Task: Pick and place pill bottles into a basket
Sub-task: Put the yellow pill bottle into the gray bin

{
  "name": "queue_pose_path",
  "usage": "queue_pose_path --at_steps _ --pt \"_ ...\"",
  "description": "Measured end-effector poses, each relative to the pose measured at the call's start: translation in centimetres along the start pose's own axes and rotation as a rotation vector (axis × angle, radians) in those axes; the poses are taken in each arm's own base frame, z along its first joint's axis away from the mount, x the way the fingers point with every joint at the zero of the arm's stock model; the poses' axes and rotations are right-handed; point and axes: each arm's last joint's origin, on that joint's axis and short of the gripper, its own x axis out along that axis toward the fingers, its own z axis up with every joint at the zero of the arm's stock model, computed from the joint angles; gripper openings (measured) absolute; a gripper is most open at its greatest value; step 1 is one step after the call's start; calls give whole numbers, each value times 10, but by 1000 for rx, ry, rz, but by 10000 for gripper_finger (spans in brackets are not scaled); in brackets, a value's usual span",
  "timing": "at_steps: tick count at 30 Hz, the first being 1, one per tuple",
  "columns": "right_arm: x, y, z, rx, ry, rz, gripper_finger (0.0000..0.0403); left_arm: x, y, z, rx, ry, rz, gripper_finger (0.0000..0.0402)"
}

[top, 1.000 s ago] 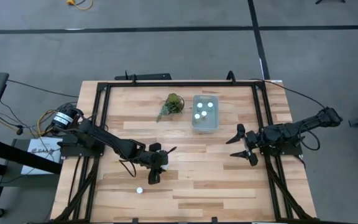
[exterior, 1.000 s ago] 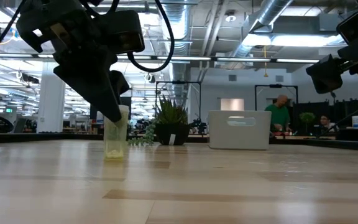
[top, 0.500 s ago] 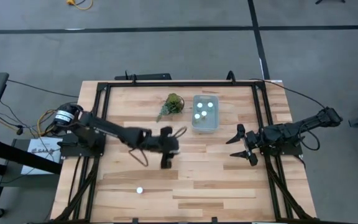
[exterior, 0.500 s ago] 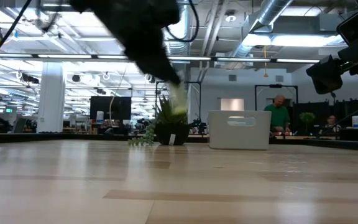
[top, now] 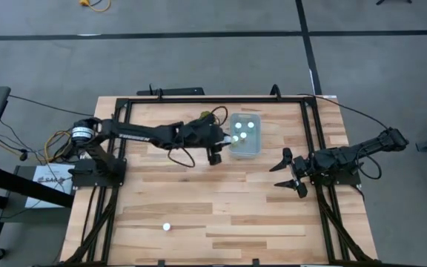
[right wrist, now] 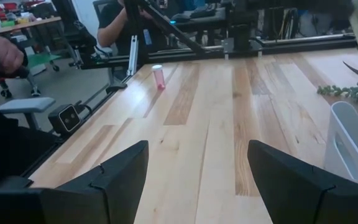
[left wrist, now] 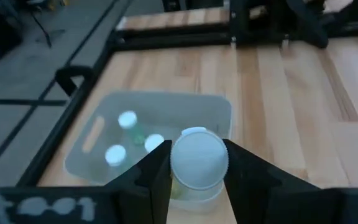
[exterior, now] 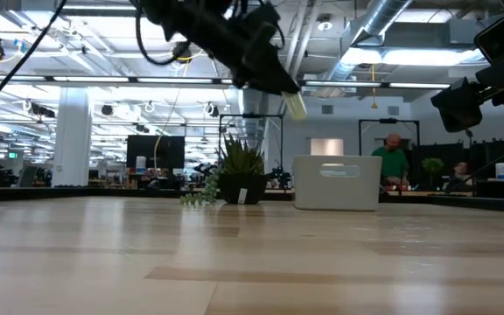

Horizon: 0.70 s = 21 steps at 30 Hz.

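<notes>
My left gripper (left wrist: 197,177) is shut on a pill bottle (left wrist: 199,163) with a white cap and a pale yellow-green body. It holds the bottle in the air at the left rim of the pale translucent basket (top: 246,146); the gripper (exterior: 280,86) and bottle (exterior: 296,107) also show in the low view. Four white-capped bottles (left wrist: 127,119) stand inside the basket (left wrist: 92,134). One more bottle (top: 166,227) stands on the table near its front left. My right gripper (top: 288,172) waits open and empty at the table's right. My left gripper pinches the bottle between its two fingers (left wrist: 157,168), which lie on opposite sides of the body just under the cap (left wrist: 199,155). The bottle is lifted clear and tilted (exterior: 296,107), its cap toward the wrist camera, over the basket's left rim.
A green plant sprig (top: 207,119) lies just left of the basket, partly under my left arm. A black frame (top: 199,99) runs round the table. The lone bottle also shows in the right wrist view (right wrist: 158,76). People stand in the room beyond.
My left gripper has risen from the table's near left, taking the bottle up with it, and has swung toward the far right until it reached the basket. The bottle, which stood on the table, now hangs tilted and clear of it.
</notes>
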Motion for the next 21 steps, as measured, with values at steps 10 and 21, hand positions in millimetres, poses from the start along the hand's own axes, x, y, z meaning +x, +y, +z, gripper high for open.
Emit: queue_pose_path --at_steps 10,21 --pt "0 0 0 0 0 -1 270 63 -5 4 23 71 -72 113" --pt "0 0 0 0 0 0 270 112 2 14 43 303 -109 116"
